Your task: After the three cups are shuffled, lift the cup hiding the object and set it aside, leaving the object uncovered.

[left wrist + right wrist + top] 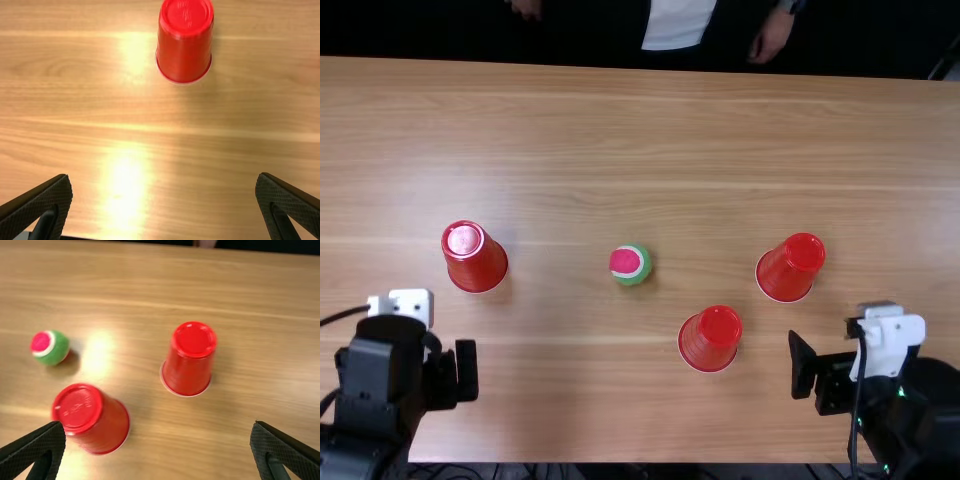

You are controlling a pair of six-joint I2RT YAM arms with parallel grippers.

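Here, seen from above, the table [640,130] carries three red cups, all mouth-down, one ball and two grippers.

From left to right in the top view:
- The left cup [473,258] stands alone.
- The ball [631,265], green with a pink patch, lies uncovered on the wood and touches nothing.
- The middle cup [711,339] sits closer to the near edge than the other two.
- The right cup [791,267] stands farther back, near the middle cup but apart from it.

The left wrist view adds the left gripper [162,179], its fingers spread wide and holding nothing. The left cup [184,42] is ahead of it, with bare wood between them. The right wrist view adds the right gripper [157,426], likewise spread and holding nothing. The middle cup [90,417] is close to one of its fingers, the right cup [190,360] is between the fingers and farther off, and the ball [49,347] is off to one side.

Both grippers sit at the near edge, one at each lower corner of the top view. A broad band of wood separates the cups from the far edge. The ball is well apart from the left cup and nearer to the middle cup.
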